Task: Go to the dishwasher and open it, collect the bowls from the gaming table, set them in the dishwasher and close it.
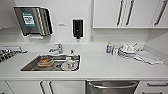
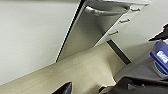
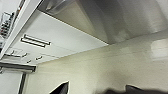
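Facing a white kitchen counter (image 1: 105, 67) from above. Directly below its front edge, right of centre, the dishwasher (image 1: 112, 87): brushed steel front, horizontal bar handle across the top, door closed flush with the white cabinet doors (image 1: 45, 87) on one side and white drawers (image 1: 153, 87) on the other. Set into the counter left of centre, a steel sink (image 1: 51, 63) holding an orange-tinted container (image 1: 45, 61) and some white crockery (image 1: 68, 64), with a tap (image 1: 58, 48) at its back edge. Near the counter's back right corner, a stack of plates (image 1: 126, 52) with a small bottle (image 1: 108, 48) just beside it and a folded cloth (image 1: 147, 58) toward the right edge. At the far left edge, a dish rack (image 1: 6, 53), partly cut off. On the wall, a steel paper towel dispenser (image 1: 32, 20) and a dark soap dispenser (image 1: 77, 28); upper right, white wall cabinets (image 1: 127, 13) with dark bar handles.

In the left wrist view, the same steel front (image 2: 82, 37) seen from low down, tilted, above a pale floor (image 2: 75, 72), drawers alongside. In the right wrist view, the steel front again (image 3: 120, 20), with white cabinet doors and the floor beside it.

Left claw: cannot tell whether apart or together. Right claw: cannot tell either.
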You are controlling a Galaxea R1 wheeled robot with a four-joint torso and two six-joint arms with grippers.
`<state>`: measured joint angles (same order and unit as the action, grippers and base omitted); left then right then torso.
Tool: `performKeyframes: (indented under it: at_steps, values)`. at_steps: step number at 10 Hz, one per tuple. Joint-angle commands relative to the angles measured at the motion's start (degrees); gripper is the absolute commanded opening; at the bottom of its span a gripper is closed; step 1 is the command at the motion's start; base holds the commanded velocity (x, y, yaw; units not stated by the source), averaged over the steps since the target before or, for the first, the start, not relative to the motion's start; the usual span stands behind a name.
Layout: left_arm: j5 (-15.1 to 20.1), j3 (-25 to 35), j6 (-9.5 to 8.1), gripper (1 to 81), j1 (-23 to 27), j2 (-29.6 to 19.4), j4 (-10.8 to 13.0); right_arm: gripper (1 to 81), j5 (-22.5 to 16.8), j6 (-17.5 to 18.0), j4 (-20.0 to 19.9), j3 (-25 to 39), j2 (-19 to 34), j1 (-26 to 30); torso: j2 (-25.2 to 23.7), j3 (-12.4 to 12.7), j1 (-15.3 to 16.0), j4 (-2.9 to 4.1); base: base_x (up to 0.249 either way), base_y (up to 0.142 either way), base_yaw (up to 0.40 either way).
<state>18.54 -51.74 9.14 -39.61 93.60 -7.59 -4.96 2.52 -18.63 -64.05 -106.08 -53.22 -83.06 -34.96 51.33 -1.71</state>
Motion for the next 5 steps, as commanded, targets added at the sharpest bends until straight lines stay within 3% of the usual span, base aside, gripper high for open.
performKeyframes:
  at_steps: [1, 2, 4, 5]
  values:
    - [3.5, 1.4, -0.79, 81.1, 6.9, -2.2, -0.8, 81.1, -2.2, 0.9, -1.0, 2.9, 3.0, 7.2, -5.3, -2.9, 3.4, 0.0, 0.0, 0.0, 0.0]
    - [4.0, 1.5, -1.23, 81.1, 8.0, -2.2, -0.8, 81.1, -2.2, 1.6, -1.0, 3.3, 3.0, 8.3, -7.5, -1.5, 4.8, 0.0, 0.0, 0.0, 0.0]
    - [4.8, 1.5, -1.23, 81.1, 8.6, -2.0, -1.1, 81.1, -2.2, 1.8, -1.2, 4.2, 3.1, 9.9, -10.6, -2.6, 6.8, 0.0, 0.0, 0.0, 0.0]
    - [4.8, 1.3, -1.23, 81.1, 8.6, -1.8, -1.2, 81.1, -2.2, 3.6, -1.2, 4.2, 3.1, 10.6, -12.4, -2.8, 7.8, 0.0, 0.0, 0.0, 0.0]
